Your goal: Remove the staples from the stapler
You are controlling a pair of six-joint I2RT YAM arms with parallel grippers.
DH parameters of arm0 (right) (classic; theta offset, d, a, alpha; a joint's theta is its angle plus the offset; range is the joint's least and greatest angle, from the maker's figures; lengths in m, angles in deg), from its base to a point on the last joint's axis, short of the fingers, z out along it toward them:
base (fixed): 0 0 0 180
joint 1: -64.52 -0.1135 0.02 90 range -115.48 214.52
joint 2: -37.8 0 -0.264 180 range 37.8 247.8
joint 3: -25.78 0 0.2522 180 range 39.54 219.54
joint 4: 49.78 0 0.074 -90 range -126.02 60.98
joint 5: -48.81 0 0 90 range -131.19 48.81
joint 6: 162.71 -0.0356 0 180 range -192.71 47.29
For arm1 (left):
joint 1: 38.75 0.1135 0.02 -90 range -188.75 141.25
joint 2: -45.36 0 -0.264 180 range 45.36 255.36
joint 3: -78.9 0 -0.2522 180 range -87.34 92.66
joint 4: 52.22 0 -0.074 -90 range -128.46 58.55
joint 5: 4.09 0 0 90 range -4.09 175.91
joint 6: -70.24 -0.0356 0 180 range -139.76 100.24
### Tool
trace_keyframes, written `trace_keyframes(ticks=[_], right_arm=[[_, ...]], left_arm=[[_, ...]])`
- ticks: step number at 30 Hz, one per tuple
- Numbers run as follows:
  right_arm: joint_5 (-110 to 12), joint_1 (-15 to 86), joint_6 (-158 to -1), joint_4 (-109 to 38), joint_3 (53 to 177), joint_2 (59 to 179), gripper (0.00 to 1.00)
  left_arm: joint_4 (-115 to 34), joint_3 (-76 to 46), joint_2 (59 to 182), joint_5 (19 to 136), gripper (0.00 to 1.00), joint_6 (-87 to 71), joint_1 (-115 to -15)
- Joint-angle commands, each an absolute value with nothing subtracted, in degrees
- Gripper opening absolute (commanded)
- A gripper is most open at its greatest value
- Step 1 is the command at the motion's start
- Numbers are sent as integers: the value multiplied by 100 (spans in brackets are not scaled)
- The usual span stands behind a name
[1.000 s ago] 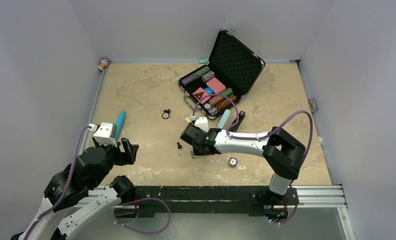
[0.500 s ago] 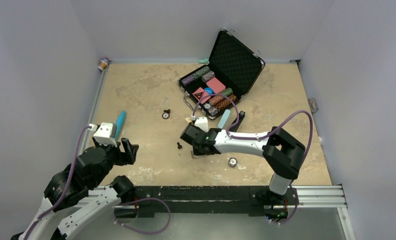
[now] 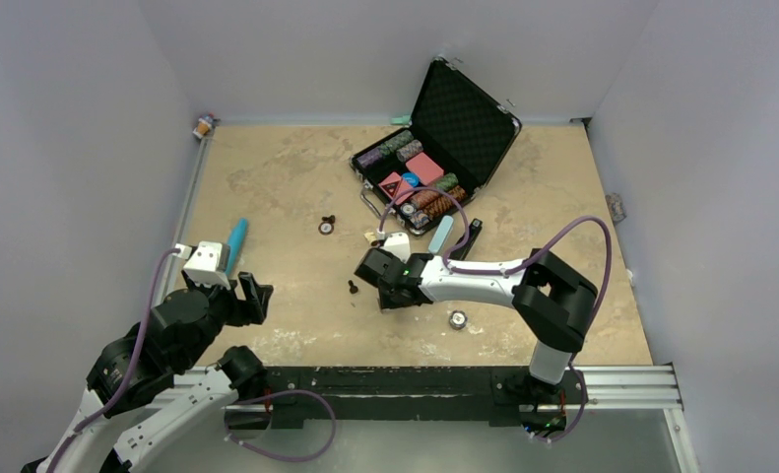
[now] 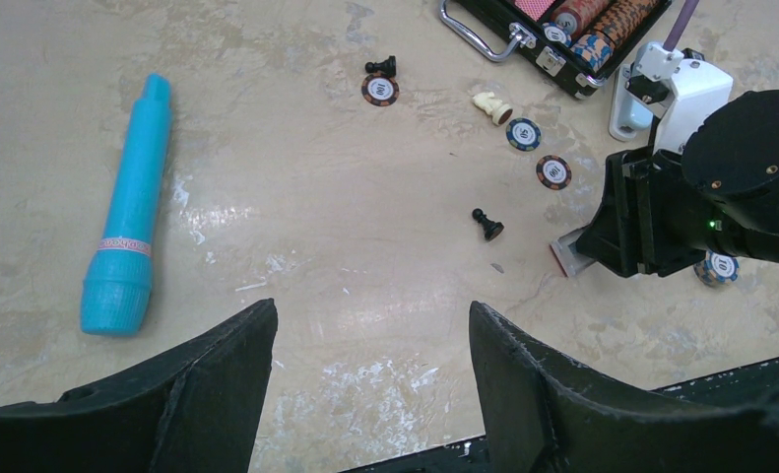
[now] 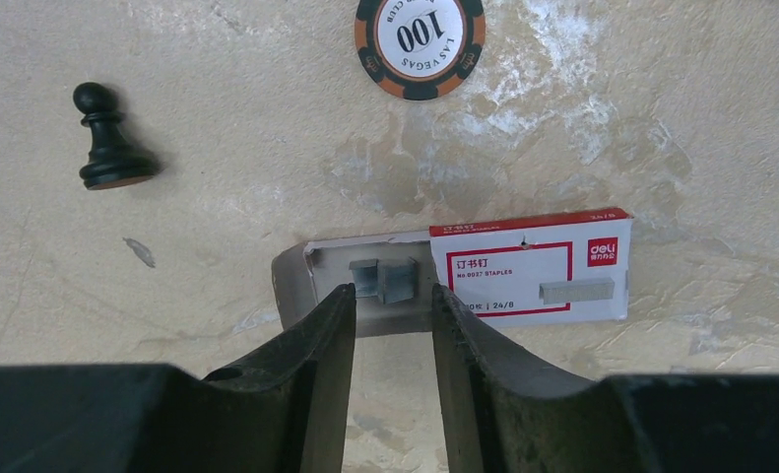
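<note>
The slim black stapler point(image 3: 473, 239) lies near the open case, beside a pale teal oblong case point(image 3: 441, 234), with neither gripper on it. A short silvery strip of staples point(image 5: 385, 279) rests in the grey tray slid out of a red-and-white staple box point(image 5: 528, 268). My right gripper point(image 5: 392, 296) hangs just above that tray, open, its fingertips on either side of the staples and holding nothing. In the top view the right gripper point(image 3: 385, 294) is low at mid-table. My left gripper point(image 4: 370, 325) stands wide open and empty over bare table at the near left.
An open black case point(image 3: 469, 113) of poker chips stands at the back. Loose chips point(image 5: 420, 39), a black pawn point(image 5: 109, 143) and a white chess piece point(image 4: 491, 105) dot the middle. A teal tube point(image 4: 129, 207) lies at the left. Walls close in on three sides.
The right arm has shifted slightly to the left and its jaws have parted over the staple box. The left arm has not moved.
</note>
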State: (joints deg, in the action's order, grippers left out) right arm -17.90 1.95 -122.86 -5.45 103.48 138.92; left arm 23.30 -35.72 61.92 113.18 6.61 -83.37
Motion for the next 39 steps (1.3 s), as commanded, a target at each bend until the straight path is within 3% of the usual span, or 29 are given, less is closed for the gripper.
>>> trace_keyframes(ticks=[1, 20, 32, 35, 39], right_arm=[[-1620, 224, -12343, -360, 10503, 13705, 38], [-1827, 217, -12269, -592, 10427, 12609, 33], [-2543, 175, -12414, -1578, 9134, 11018, 35], [-2672, 104, -12511, -1710, 8822, 10604, 36], [-2615, 42, -12620, -1505, 8609, 10221, 38]], left_arm=[[2132, -3615, 6281, 11335, 75, 678, -8306], [2135, -3618, 6328, 11351, 75, 676, -8305], [2345, -3477, 6686, 11453, 80, 951, -8304], [2484, -3301, 7054, 10923, 79, 1299, -8305], [1483, -3809, 7340, 9845, 72, 1698, -8305]])
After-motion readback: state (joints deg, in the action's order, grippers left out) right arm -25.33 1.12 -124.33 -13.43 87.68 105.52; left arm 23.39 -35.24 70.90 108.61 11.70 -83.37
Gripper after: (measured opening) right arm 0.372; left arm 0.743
